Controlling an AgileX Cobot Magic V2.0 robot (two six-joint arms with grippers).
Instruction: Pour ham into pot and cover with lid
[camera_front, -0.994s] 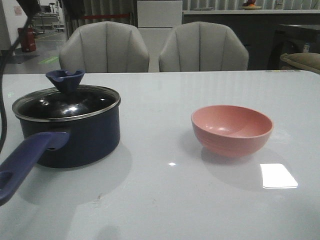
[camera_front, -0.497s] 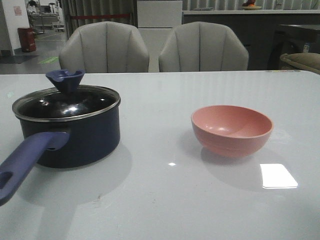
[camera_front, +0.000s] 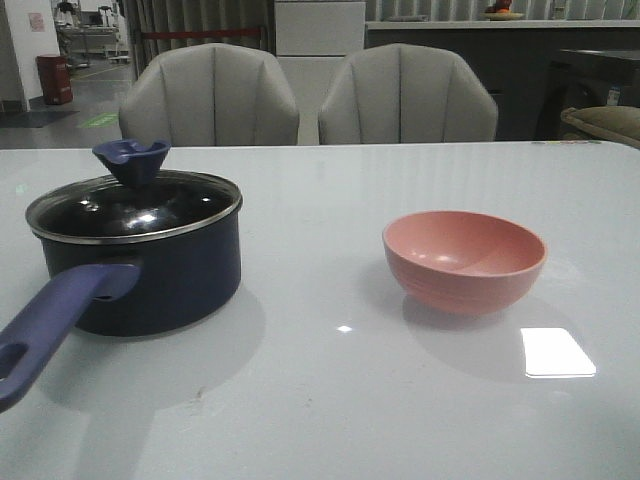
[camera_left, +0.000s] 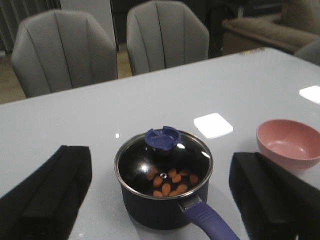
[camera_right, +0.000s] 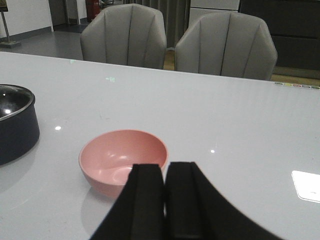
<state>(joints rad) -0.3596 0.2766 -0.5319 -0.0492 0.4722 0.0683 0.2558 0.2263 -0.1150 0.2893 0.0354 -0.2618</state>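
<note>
Not much is different from half a second ago in the front view: the pot (camera_front: 140, 262) and the pink bowl (camera_front: 464, 260) sit in almost the same spots on the white table (camera_front: 330, 400), and the pot looks like it slid just a tiny bit to the right. One second ago a dark arm and a cable showed at the top left corner and left edge of that view, and now they are gone. The left gripper (camera_left: 160, 192) is wide open. Its two black fingers (camera_left: 47, 192) stand far apart on either side of the pot in the left wrist view, up above the table, and they touch nothing and hold nothing. The right gripper (camera_right: 165, 200) is closed, with its two black fingers (camera_right: 145, 200) pressed side by side and nothing between them. It hangs near the pink bowl, on the robot's side of it, and it does not touch the rim. The lid (camera_left: 163, 163) sits flat on top of the pot, with its shiny rim going all the way around and its blue knob (camera_left: 163, 137) sticking up. Through the glass you can see the ham (camera_left: 171, 181), small orange bits lying on the bottom of the pot. The pot's long purple-blue handle (camera_front: 50, 320) points toward the robot. The pink bowl is well apart from the pot, on the right, and it looks empty inside. Two gray chairs (camera_front: 210, 95) stand behind the table.
</note>
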